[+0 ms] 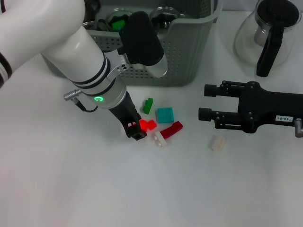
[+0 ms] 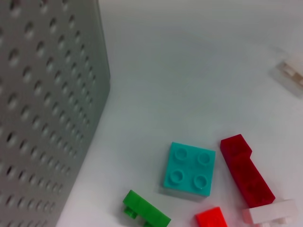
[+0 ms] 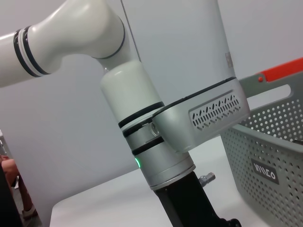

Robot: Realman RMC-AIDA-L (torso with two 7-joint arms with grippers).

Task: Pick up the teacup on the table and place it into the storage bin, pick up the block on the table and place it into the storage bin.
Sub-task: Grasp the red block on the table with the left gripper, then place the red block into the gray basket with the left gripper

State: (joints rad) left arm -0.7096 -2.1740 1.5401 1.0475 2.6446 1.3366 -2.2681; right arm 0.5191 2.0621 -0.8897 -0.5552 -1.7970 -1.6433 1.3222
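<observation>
Nearest, low over the worktop (image 1: 71,189): left hand (image 1: 136,132) tip-down, just beside the bright red block (image 1: 147,125); grip state impossible to tell. Best to centre on that 1 block, close gently, then lift straight up, so as not to drag the white block (image 1: 160,139), dark red block (image 1: 171,129), teal block (image 1: 165,114) or green block (image 1: 148,105) crowded around it. Farther right: right hand (image 1: 207,101) idle above the worktop, spread wide, holding nothing. Beyond: storage bin (image 1: 189,56); worth clearing its near wall before release.
</observation>
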